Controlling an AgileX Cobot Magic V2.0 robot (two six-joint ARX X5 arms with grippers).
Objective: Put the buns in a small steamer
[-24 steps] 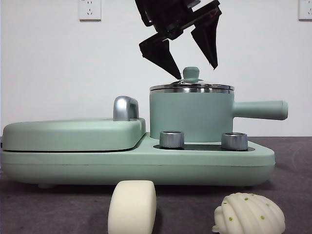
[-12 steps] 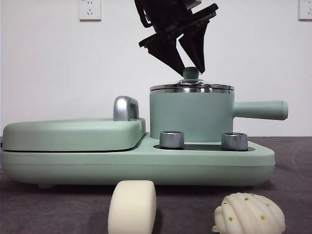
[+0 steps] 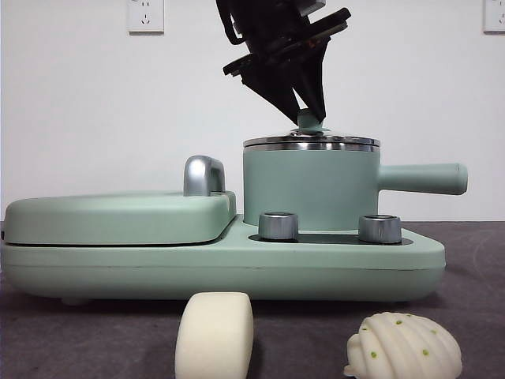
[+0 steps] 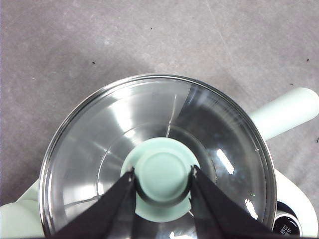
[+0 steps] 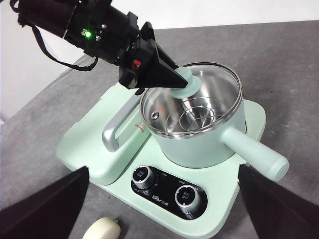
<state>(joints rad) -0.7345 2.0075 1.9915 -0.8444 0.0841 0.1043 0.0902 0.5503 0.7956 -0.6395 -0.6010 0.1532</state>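
Note:
The small steamer (image 3: 308, 189) stands on the right half of the mint green base, its long handle (image 3: 422, 178) pointing right. Its glass lid (image 4: 149, 119) is on the pot. My left gripper (image 3: 308, 110) comes down from above and is shut on the lid's green knob (image 4: 163, 172); the right wrist view shows the same grip (image 5: 174, 79). Two buns lie on the table in front of the base: a smooth cream bun (image 3: 215, 335) and a white ridged bun (image 3: 404, 346). My right gripper (image 5: 163, 172) hangs open high above the appliance, holding nothing.
A flat wide grill lid (image 3: 118, 217) with a chrome handle (image 3: 203, 175) covers the left half of the base (image 3: 237, 268). Two steel dials (image 3: 278, 225) sit at the front below the pot. Dark grey table lies all round.
My left gripper's jaws, open around the knob a second ago, have come together and now pinch it. The buns and the pot have stayed put.

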